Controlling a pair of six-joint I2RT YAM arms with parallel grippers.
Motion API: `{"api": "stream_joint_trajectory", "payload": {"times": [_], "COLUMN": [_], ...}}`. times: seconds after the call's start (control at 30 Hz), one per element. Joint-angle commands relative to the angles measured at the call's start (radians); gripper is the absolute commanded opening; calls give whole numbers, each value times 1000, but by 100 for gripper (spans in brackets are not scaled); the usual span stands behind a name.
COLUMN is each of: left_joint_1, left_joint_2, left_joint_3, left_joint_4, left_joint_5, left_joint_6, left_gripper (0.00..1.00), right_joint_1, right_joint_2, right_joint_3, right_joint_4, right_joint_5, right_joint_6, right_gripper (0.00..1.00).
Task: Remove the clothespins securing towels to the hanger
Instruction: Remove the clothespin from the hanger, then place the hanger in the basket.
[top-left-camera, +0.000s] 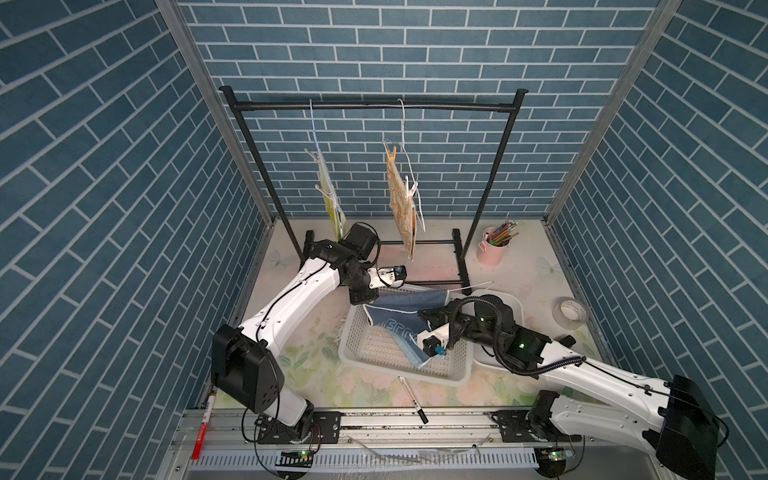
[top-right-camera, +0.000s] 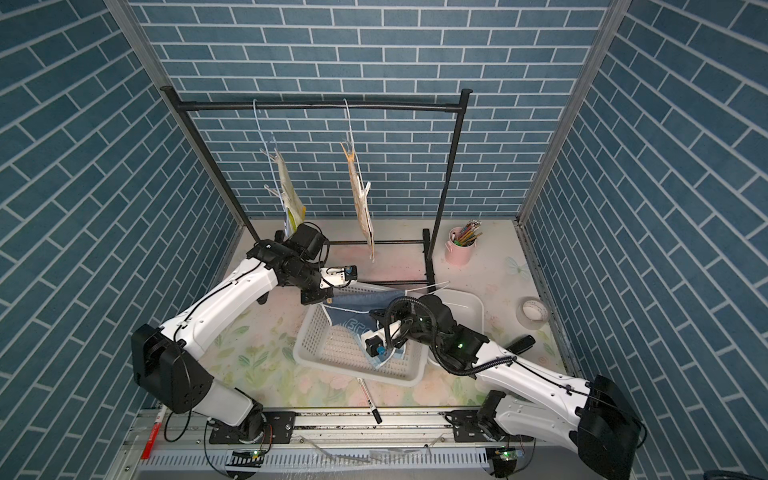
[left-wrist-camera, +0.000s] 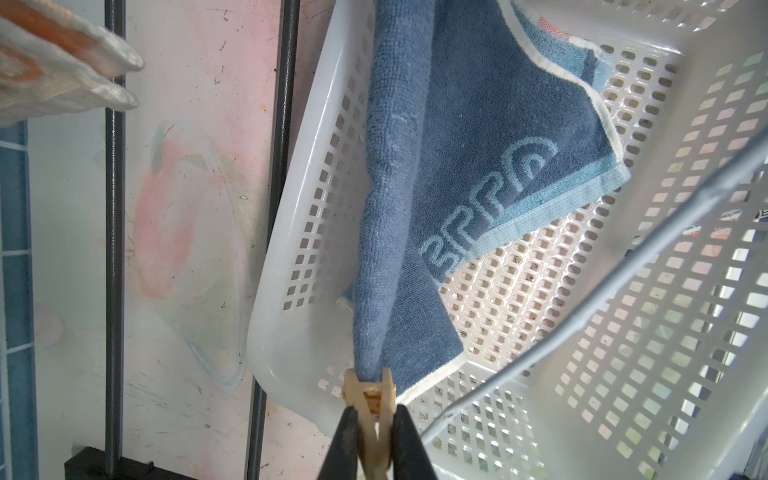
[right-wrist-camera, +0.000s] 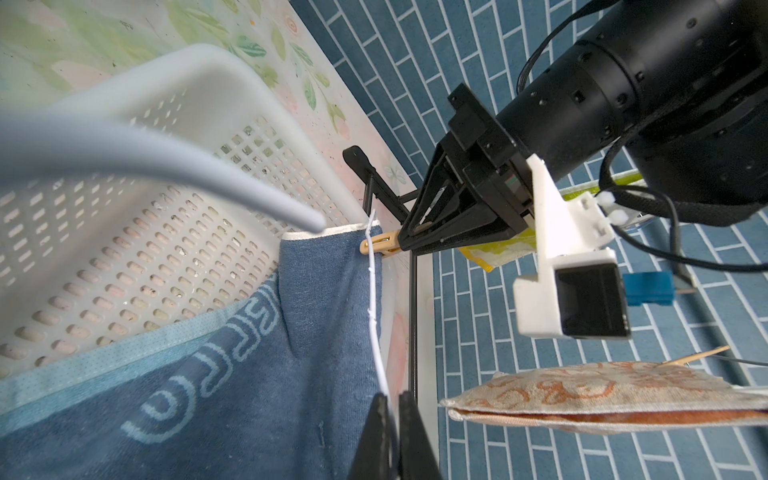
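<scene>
Left wrist cam: tan clothespin (left-wrist-camera: 369, 390) tail buried between left gripper (left-wrist-camera: 374, 409) fingers, both clipped by frame edge; right wrist cam: hanger (right-wrist-camera: 145, 162) blurred near lens; pins (top-left-camera: 321, 190) on yellow towel (top-left-camera: 330, 199) too small to make out in both top views.

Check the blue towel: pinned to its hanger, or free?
Pinned at one corner: a tan clothespin straddles the blue towel and white hanger wire. The left end effector grips that pin.
</scene>
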Motion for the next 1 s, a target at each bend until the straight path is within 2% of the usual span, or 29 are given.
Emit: {"api": "stream_joint_trajectory", "payload": {"times": [0.0, 0.2, 0.4, 0.5, 0.6, 0.67, 0.8, 0.97], "left_joint_1": [-5, -5, -5, -5, -5, -2, 6, 23], "left_joint_2": [-38, -98, -197, -260, -329, -365, -411, -456], "left_joint_3": [-13, -15, -27, -76, -135, -169, -207, -277], "left_joint_4": [-10, -5, 55, 140, 232, 289, 377, 514], "left_joint_5": [33, 79, 162, 198, 222, 231, 252, 323], "left_joint_6": [3, -8, -80, -138, -194, -240, -343, -518], "left_gripper": [4, 1, 1, 0, 0, 0, 0, 0], "right_joint_1": [7, 7, 7, 7, 7, 7, 7, 8], "right_joint_2": [1, 22, 97, 117, 96, 70, 8, -68], "right_joint_3": [13, 28, 60, 80, 88, 103, 121, 140], "right_joint_4": [36, -31, -120, -214, -303, -396, -567, -765], "right_joint_5": [7, 0, -29, -42, -34, -18, 41, 213], "right_joint_6": [20, 39, 131, 169, 205, 224, 244, 229], "right_gripper": [0, 0, 0, 19, 46, 59, 72, 76]}}
